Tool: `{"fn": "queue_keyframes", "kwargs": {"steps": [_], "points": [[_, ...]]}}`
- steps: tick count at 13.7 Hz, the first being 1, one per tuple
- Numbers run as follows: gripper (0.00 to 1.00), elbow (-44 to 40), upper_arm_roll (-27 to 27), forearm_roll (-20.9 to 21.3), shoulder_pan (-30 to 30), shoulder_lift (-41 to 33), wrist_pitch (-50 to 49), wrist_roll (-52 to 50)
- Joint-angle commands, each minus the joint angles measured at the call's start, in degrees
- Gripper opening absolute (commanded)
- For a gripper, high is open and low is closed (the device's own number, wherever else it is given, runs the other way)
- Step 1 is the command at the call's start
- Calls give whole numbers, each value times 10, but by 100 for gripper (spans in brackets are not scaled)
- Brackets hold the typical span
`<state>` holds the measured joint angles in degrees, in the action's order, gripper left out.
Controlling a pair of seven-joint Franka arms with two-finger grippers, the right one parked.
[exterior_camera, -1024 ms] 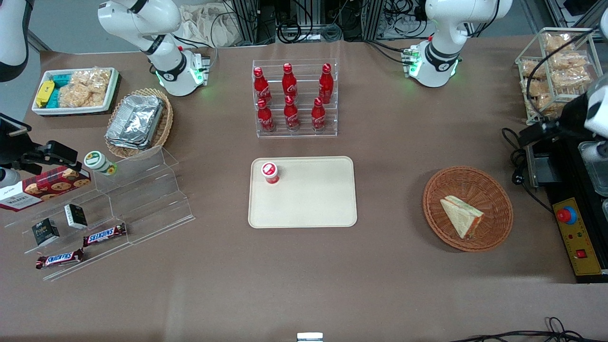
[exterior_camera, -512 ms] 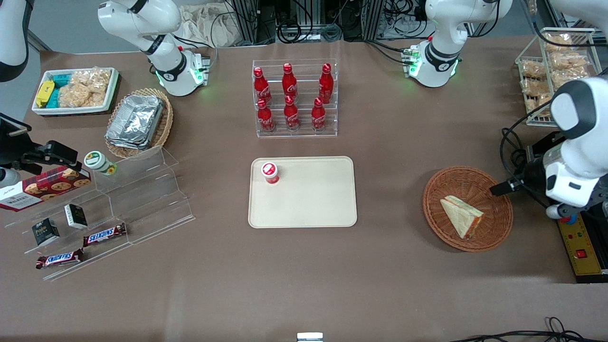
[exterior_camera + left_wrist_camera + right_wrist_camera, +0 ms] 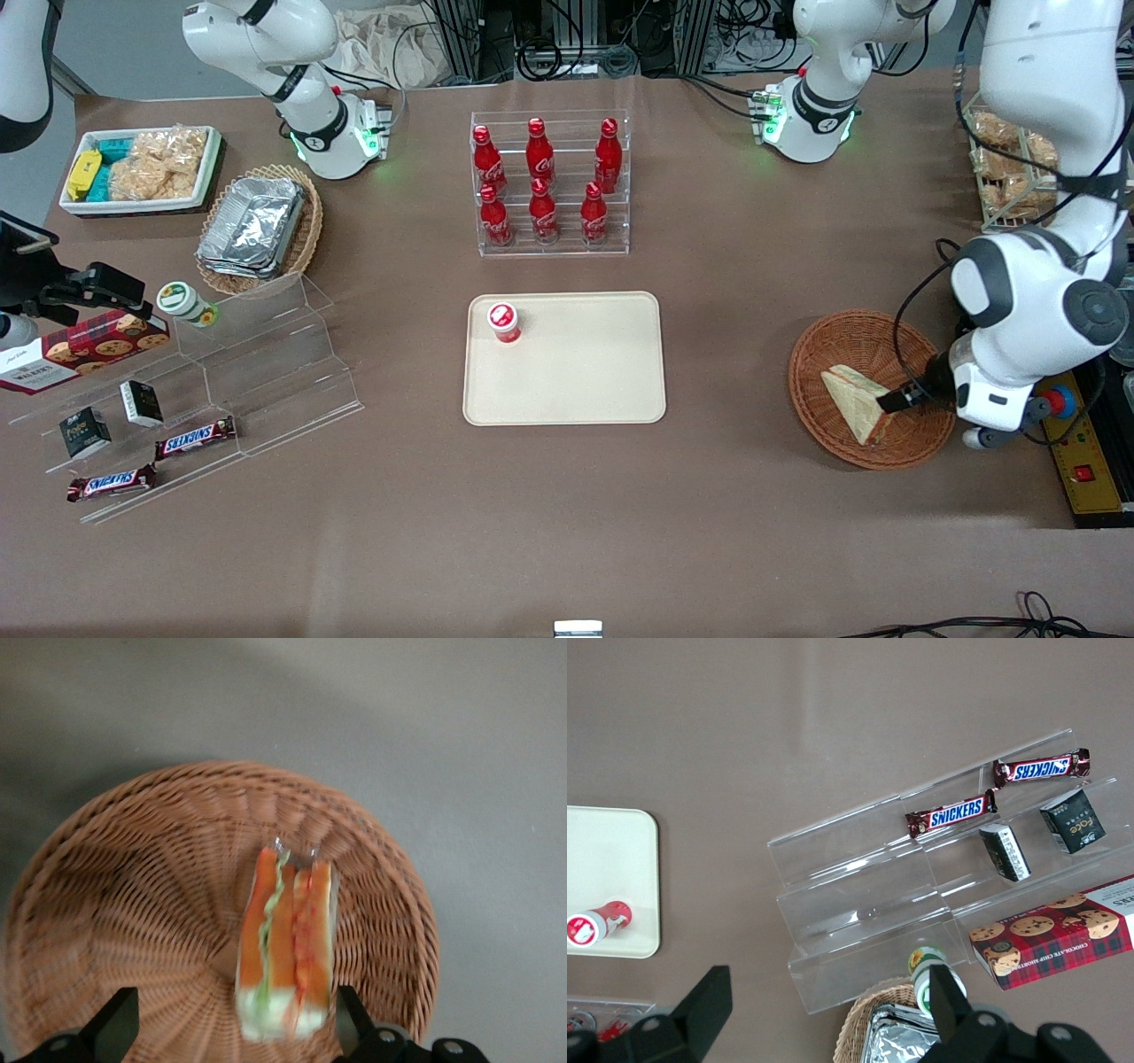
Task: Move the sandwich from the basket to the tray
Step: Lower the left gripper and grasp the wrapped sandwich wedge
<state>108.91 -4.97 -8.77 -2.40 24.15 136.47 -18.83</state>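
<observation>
- One sandwich (image 3: 855,400) lies in the basket (image 3: 850,337), flat side up in the front view, filling edge facing the working arm's end of the table.
- Left gripper (image 3: 893,400) hangs well above the basket, clear of the sandwich.
- Wrist cam: fingers (image 3: 113,1028) spread wide, one on each side of the sandwich (image 3: 285,943), w/ a clear gap on the left only, so open and holding nothing.
- Same cam shows the orange and green filling stripes edge-on, w/ the basket (image 3: 133,868) weave all round.
- Tray (image 3: 585,372) sits mid-table, well apart from the basket, toward the parked arm's end from it.
- On the tray: a small red-capped cup (image 3: 504,322) near one corner (the corner farther from the front cam), rest of it bare.
- Acrylic rack of red bottles (image 3: 549,182) stands farther from the front cam than the tray.
- Toward the parked arm's end: clear stepped shelf (image 3: 266,354) w/ two Snickers bars (image 3: 195,437), and a paler basket of foil containers (image 3: 257,226).
</observation>
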Motion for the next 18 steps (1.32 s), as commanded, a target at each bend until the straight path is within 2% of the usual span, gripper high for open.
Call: {"fn": "queue_keyframes", "kwargs": {"steps": [1,4,5,6,7,8,9,10,14,18], "points": [[100,-5,3,-23,-2,24,34,-9],[100,-5,4,-27,-3,39,49,-9],[97,-6,4,-27,-3,41,49,-10],[76,-7,4,-27,-3,41,49,-12],[48,-8,4,-28,-3,41,45,-17],[24,-11,4,-27,-3,40,41,-22],[6,-14,4,-27,-3,37,40,-25],[0,-23,4,-26,-4,34,34,-24],[0,-85,4,-13,-14,-23,-114,-18],[0,-154,14,50,-21,-117,-310,-18]]}}
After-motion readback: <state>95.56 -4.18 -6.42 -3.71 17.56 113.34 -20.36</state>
